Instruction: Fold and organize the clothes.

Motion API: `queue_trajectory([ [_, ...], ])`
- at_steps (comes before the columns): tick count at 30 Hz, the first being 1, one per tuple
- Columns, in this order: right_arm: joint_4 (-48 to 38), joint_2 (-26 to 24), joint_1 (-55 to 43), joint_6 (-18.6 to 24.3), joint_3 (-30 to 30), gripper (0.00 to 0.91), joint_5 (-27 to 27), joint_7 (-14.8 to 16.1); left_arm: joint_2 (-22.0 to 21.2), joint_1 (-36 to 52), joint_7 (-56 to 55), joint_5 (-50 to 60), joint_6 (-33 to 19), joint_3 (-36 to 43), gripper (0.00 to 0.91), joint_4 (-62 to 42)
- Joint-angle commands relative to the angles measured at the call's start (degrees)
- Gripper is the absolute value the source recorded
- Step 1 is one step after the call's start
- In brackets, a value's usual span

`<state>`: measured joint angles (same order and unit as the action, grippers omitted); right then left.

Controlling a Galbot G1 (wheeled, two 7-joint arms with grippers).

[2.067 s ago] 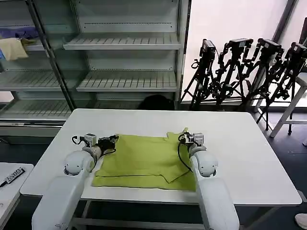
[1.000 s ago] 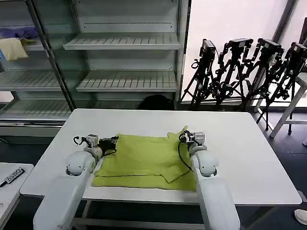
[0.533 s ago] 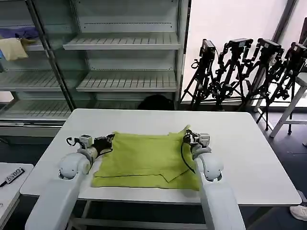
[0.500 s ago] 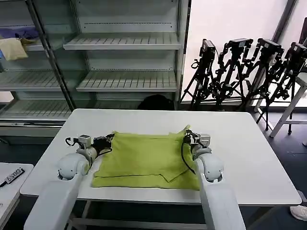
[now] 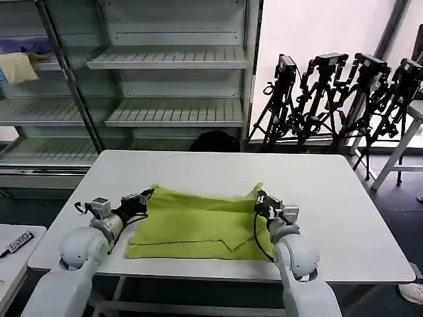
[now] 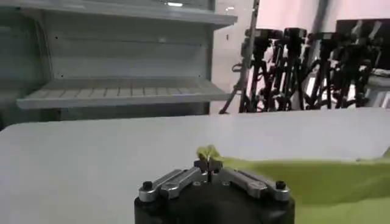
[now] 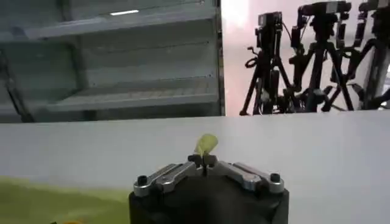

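Note:
The clothes (image 5: pixel 198 221), a lime yellow-green T-shirt, lie on the white table (image 5: pixel 330 198), its far edge lifted between my two grippers. My left gripper (image 5: pixel 147 195) is shut on the far left corner; a tuft of the clothes (image 6: pixel 210 152) pokes out past the left gripper (image 6: pixel 208 162). My right gripper (image 5: pixel 259 196) is shut on the far right corner. In the right wrist view a small tuft of the clothes (image 7: pixel 206 144) sticks up from the right gripper (image 7: pixel 203 160). The near edge lies flat by the table's front.
Metal shelving (image 5: pixel 165 59) stands behind the table, with a pale yellow cloth (image 5: pixel 18 66) and a purple-blue cloth (image 5: pixel 30 45) on its upper left shelf. Black camera tripods (image 5: pixel 337 92) stand at the back right. A low side table (image 5: pixel 13 241) sits at the left.
Both arms have drawn back toward me and a little outward, still shut on the far corners. The shirt's far edge has lifted and sags between them.

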<state>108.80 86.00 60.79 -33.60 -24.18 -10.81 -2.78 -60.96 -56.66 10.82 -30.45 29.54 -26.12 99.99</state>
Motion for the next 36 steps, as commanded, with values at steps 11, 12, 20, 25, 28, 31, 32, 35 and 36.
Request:
queue_trajectory([
  [11, 7.3, -0.1, 9.9, 0.1, -1.5, 0.0, 0.4, 1.6, 1.9, -11.8, 4.4, 1.7, -1.0, -2.9, 0.0, 6.2],
  [12, 7.2, -0.1, 10.0, 0.1, -1.5, 0.0, 0.6, 1.6, 1.9, -11.8, 4.5, 1.8, -0.8, -2.9, 0.0, 6.3],
  [20, 6.0, 0.3, 10.9, 0.2, -2.2, 0.0, 1.9, 2.0, 2.3, -11.9, 4.0, 3.3, -0.3, -3.2, 0.0, 7.1],
  [25, 5.6, 0.2, 11.3, 0.2, -2.4, 0.0, 3.2, 2.2, 2.3, -12.4, 4.3, 5.2, -0.6, -2.7, 0.0, 6.9],
  [28, 5.1, 0.4, 11.5, 0.2, -2.4, 0.0, 4.5, 2.2, 2.0, -12.5, 4.4, 6.2, -0.7, -2.4, 0.01, 6.7],
  [31, 4.8, 0.8, 11.6, 0.2, -2.0, 0.907, 7.4, 1.9, 1.6, -12.6, 4.5, 7.1, -0.9, -2.2, 0.302, 6.7],
  [32, 4.8, 1.1, 11.6, 0.2, -2.0, 0.907, 8.5, 2.0, 1.3, -12.5, 4.1, 7.8, -0.8, -2.2, 0.443, 6.8],
  [35, 4.8, 1.2, 11.8, 0.2, -1.7, 0.907, 11.1, 1.4, 1.1, -12.6, 4.0, 8.2, -0.7, -2.1, 0.907, 7.2],
  [36, 4.8, 1.2, 11.9, 0.2, -1.6, 0.907, 12.0, 1.1, 1.0, -12.6, 4.0, 8.3, -0.7, -2.1, 0.907, 7.3],
])
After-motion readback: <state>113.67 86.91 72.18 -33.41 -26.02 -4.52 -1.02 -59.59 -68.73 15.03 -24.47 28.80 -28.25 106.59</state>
